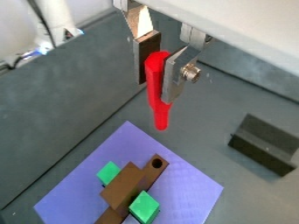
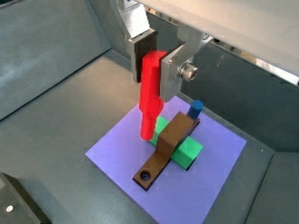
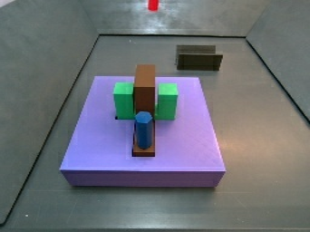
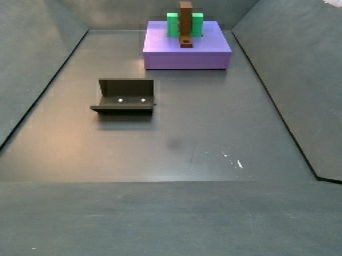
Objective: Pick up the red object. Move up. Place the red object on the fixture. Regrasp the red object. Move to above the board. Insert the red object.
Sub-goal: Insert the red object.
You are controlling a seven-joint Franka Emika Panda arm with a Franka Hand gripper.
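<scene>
My gripper (image 1: 158, 87) is shut on the red object (image 1: 158, 98), a thin bright-red peg that hangs upright below the fingers in both wrist views (image 2: 151, 105). It hangs well above the lavender board (image 1: 187, 188), which also shows under it in a wrist view (image 2: 117, 149). In a side view only the peg's tip (image 3: 152, 4) shows, above the board (image 3: 109, 136). The dark fixture (image 1: 263, 144) stands on the floor away from the board, bare, as in both side views (image 3: 198, 58) (image 4: 124, 97). The gripper is out of the side view that shows the fixture nearest.
On the board stand two green blocks (image 3: 123, 100) (image 3: 169, 100), a brown bar (image 3: 145, 91) with a hole at one end (image 2: 145, 178), and a blue upright cylinder (image 3: 143, 129). Grey walls (image 3: 49, 82) slope up around the floor.
</scene>
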